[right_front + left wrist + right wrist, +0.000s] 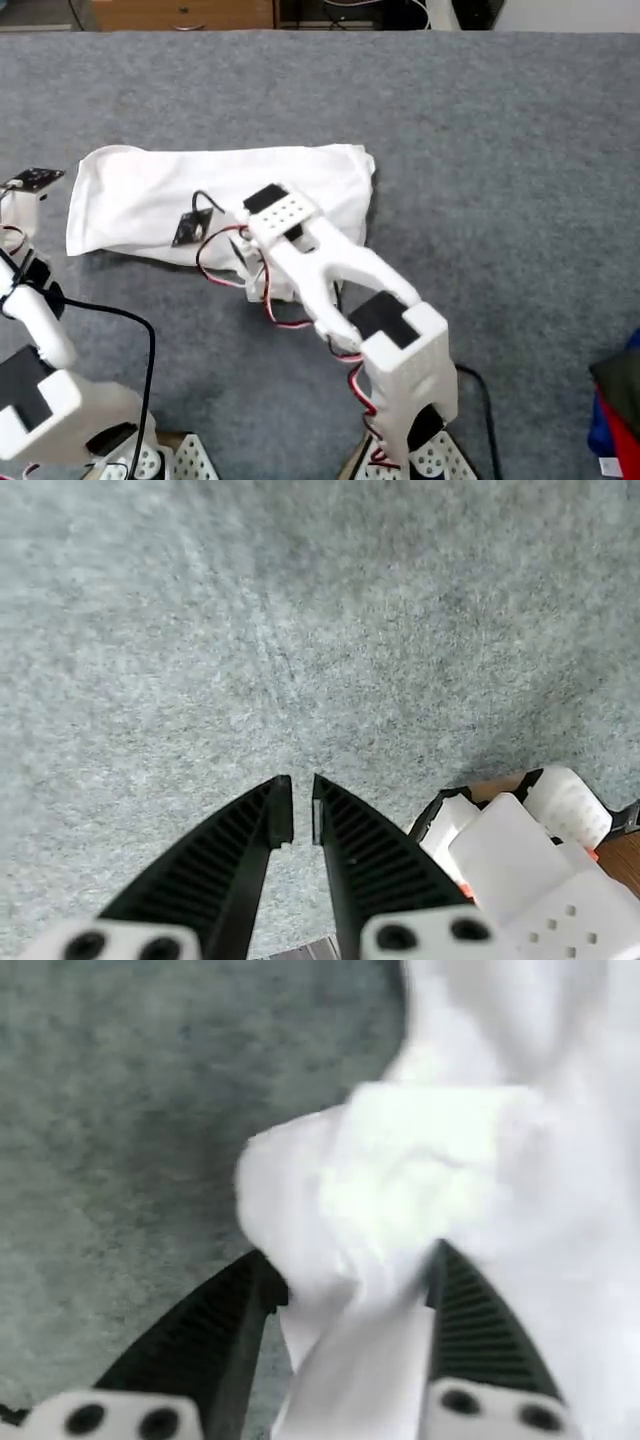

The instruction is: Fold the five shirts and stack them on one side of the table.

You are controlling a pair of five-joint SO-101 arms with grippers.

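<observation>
Left gripper point(303, 815): black ribbed fingers point(235, 865) almost together, a thin slit between the tips, nothing held. Grey felt table cover point(300, 620) lies beneath. White arm housing point(520, 865) at 4 o'clock from the tips.

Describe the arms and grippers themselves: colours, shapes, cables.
The right arm and left arm are blocky white shells with black servos. Red and black wires loop along the right arm; a black cable trails off the left. The left gripper and right gripper have black ribbed tapering fingers, white bases.
</observation>
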